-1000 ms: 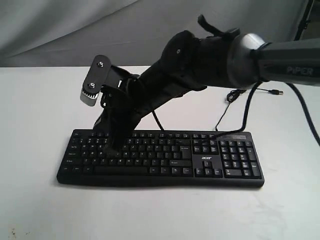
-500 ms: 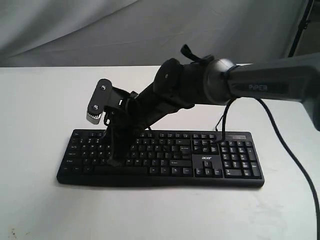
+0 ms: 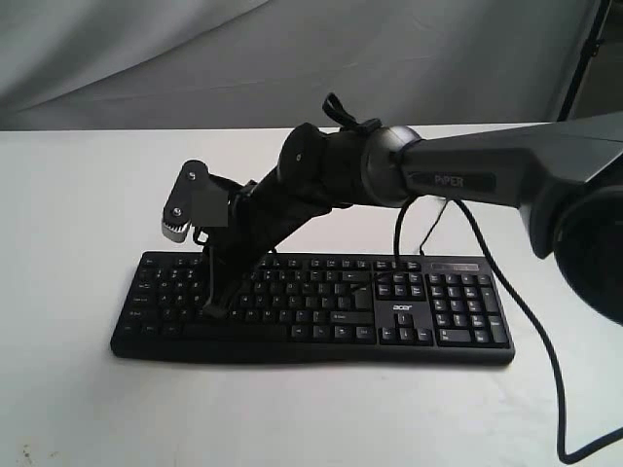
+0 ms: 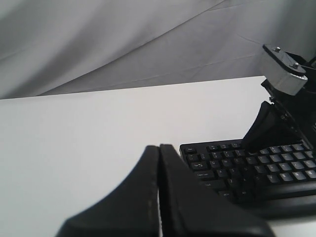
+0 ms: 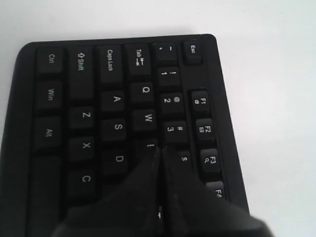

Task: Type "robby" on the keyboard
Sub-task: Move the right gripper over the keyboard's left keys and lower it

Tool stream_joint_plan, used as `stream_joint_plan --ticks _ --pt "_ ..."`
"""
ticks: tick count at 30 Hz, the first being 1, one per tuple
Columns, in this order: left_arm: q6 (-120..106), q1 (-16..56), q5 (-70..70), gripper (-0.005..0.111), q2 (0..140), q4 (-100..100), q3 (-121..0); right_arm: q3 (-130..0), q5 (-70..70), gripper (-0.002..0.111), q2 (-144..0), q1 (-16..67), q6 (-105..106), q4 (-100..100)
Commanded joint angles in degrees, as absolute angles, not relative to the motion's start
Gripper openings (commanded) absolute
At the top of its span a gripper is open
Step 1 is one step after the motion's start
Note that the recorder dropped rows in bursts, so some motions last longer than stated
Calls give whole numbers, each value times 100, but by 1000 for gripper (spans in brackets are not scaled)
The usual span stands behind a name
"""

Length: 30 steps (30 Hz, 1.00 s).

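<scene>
Right arm [image 3: 467, 175]: stretched in from the right, wrist sloping down to the left.
Right gripper [image 3: 215, 309]: jaws pressed together, tip pointing down.
Left gripper [image 4: 159, 150]: jaws pressed together.

Soft even light, blurred near fingers [image 5: 148, 197]

One keyboard [image 3: 438, 311] — two claws [image 4: 159, 148] [image 5: 159, 152]

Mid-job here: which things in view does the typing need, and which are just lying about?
Needed:
- keyboard
- right gripper, jaws shut, tip at the left letter keys

Just there:
- left gripper, jaws shut, off the keyboard's end
- white table
- grey cloth behind
</scene>
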<state>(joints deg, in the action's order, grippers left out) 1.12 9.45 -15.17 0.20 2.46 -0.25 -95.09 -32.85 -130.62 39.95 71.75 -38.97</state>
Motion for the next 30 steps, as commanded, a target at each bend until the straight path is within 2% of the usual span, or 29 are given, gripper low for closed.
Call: stream_joint_plan --ticks 1,11,16,30 --pt "128 982 -1486 0 0 274 0 -9550 -3175 0 -13043 4005 7150 -3881" --pt "128 982 -1486 0 0 274 0 -9562 -3050 0 -13043 4005 7026 -3828" --pt "128 982 -1486 0 0 274 0 -10052 -3645 0 -13131 3983 6298 -3255" --pt "128 982 -1486 0 0 274 0 -10068 -3955 0 -13308 3983 6295 -3221"
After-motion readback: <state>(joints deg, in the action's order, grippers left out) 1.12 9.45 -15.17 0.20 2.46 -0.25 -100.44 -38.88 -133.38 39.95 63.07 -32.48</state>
